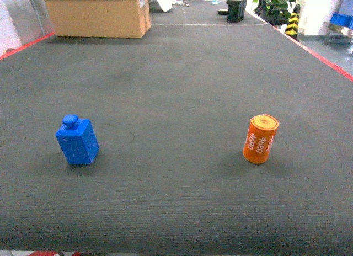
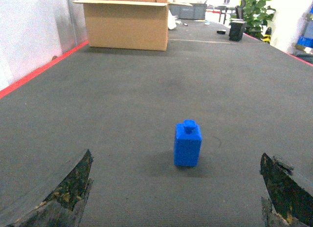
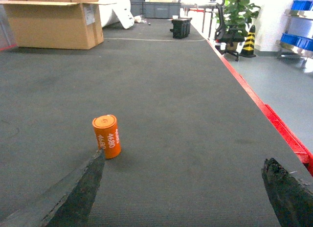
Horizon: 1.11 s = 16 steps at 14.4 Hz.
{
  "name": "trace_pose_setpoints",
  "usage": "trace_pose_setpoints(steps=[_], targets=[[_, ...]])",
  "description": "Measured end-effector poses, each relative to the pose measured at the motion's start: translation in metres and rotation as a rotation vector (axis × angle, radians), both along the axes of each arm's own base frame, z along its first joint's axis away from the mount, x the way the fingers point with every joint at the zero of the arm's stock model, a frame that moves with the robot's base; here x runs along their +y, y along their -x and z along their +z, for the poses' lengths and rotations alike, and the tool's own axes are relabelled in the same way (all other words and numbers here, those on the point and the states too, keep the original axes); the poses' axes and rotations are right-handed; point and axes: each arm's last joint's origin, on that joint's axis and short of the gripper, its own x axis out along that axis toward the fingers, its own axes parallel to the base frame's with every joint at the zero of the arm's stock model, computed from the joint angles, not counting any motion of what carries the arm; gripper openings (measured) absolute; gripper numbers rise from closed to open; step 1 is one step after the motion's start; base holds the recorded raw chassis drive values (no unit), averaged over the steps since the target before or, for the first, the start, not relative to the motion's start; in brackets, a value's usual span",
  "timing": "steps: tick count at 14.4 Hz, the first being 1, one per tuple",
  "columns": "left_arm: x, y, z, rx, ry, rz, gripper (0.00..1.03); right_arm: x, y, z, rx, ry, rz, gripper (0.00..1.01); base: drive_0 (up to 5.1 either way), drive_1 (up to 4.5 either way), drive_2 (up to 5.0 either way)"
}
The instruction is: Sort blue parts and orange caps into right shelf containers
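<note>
Standing upright on the dark tabletop (image 1: 182, 74), the blue part (image 1: 77, 140) sits toward its left edge and the orange cap (image 1: 260, 138) toward its right, each before a released, empty gripper.

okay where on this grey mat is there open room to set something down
Widest bare stretch: between the blue part and the orange cap. More runs behind both, up to the cardboard box. Crowding is only at the far end by the box and black item.
</note>
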Motion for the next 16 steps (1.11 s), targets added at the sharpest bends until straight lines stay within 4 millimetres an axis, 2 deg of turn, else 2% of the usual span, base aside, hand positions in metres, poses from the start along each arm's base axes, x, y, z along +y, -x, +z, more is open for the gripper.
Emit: trace_pose_setpoints(steps=[16], targets=[[-0.0001,0.0,0.0,0.0,0.0,-0.002,0.98,0.0,0.0,0.0002,-0.002,0.0,0.0,0.98,0.0,0.0,0.0]])
